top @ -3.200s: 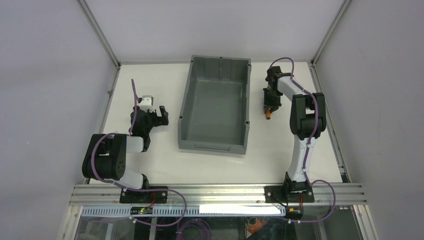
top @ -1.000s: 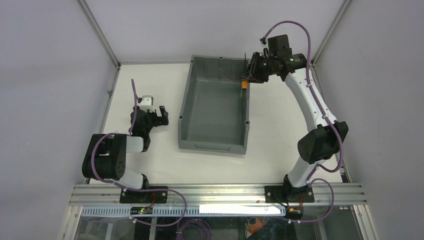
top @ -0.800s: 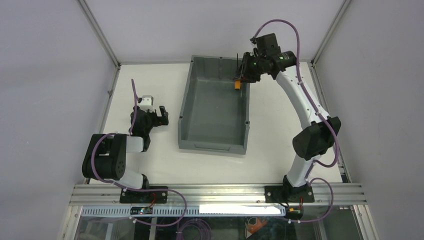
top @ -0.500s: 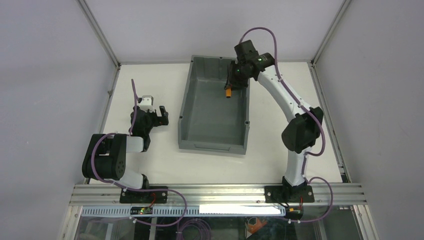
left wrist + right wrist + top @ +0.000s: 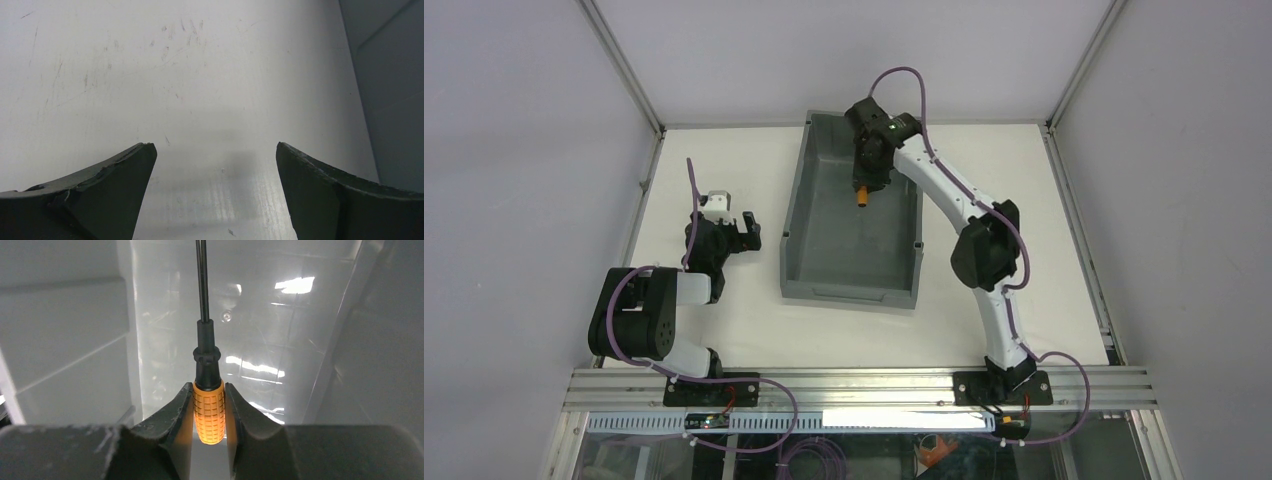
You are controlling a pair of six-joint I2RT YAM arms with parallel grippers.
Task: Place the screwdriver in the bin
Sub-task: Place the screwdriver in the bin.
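Observation:
The dark grey bin (image 5: 796, 205) stands in the middle of the white table. My right gripper (image 5: 863, 182) hangs over the bin's far half, shut on the screwdriver (image 5: 861, 195). In the right wrist view both fingers clamp the orange handle (image 5: 209, 412), and the thin black shaft (image 5: 202, 280) points away toward the bin's floor (image 5: 260, 340). My left gripper (image 5: 746, 224) sits low over the table left of the bin, open and empty. In the left wrist view its fingers (image 5: 115, 185) stand wide apart over bare table.
The bin's left wall shows at the right edge of the left wrist view (image 5: 395, 90). Metal frame posts and white walls enclose the table (image 5: 714, 310). The bin's inner walls (image 5: 65, 335) surround the right gripper on both sides.
My right arm has lifted the screwdriver from the table right of the bin, carried it over the bin's far right corner, and swung it left above the bin's inside. The left arm has not moved.

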